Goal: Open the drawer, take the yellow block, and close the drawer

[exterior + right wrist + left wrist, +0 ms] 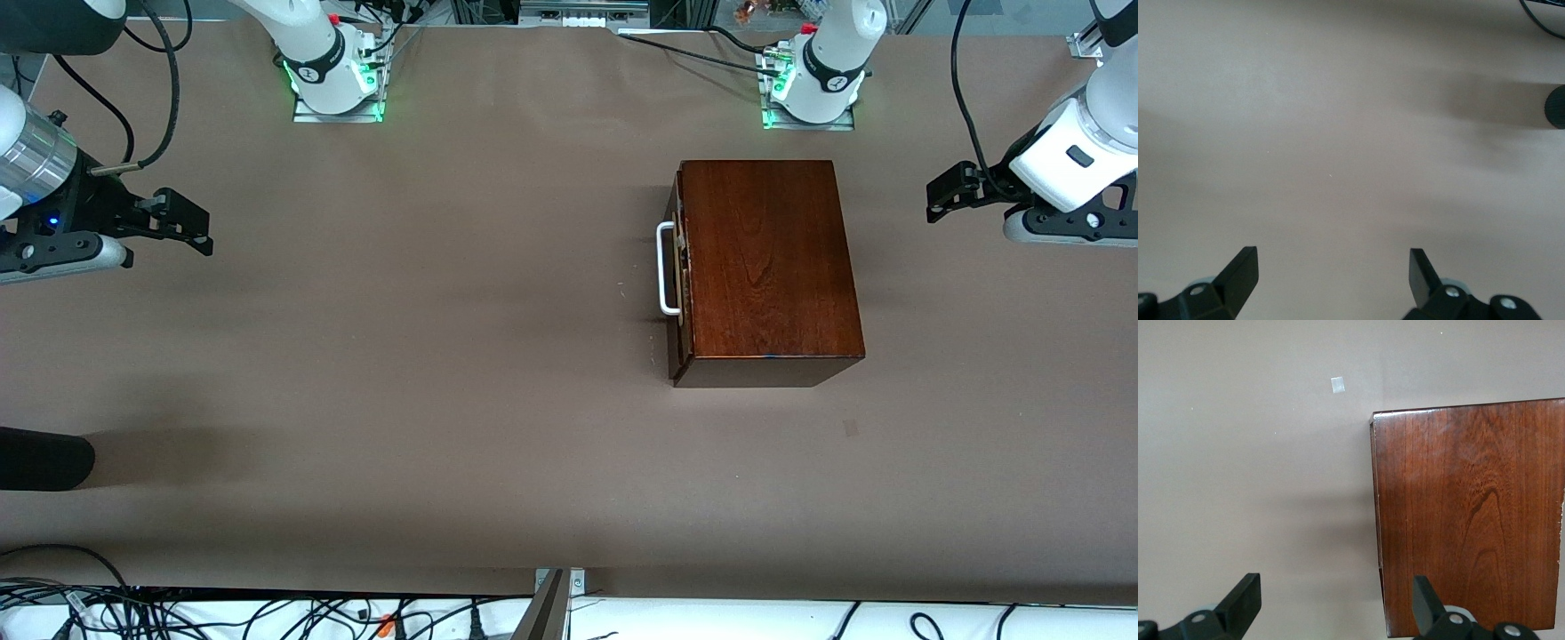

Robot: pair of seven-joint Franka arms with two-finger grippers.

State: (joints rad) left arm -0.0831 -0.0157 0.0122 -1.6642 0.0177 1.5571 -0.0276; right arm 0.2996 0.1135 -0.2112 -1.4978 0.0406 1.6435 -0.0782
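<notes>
A dark red-brown wooden box (766, 267) sits on the brown table (400, 356), toward the left arm's end and close to the edge where the arm bases stand. Its drawer (679, 267) is pushed in, and only a thin pale strip shows at the front of the box. The white handle (665, 269) sticks out from the drawer front and points toward the right arm's end of the table. The yellow block cannot be seen anywhere. The left gripper (944, 197) hangs over the table at the left arm's end, beside the box, and its two black fingers (1245, 600) are spread wide apart with nothing between them. The right gripper (182, 222) hangs over the bare table at the right arm's end, well apart from the box, and its fingers (1241, 270) are also spread wide and hold nothing. A small pale square mark (851, 428) lies on the table near the box, nearer to the front camera.
</notes>
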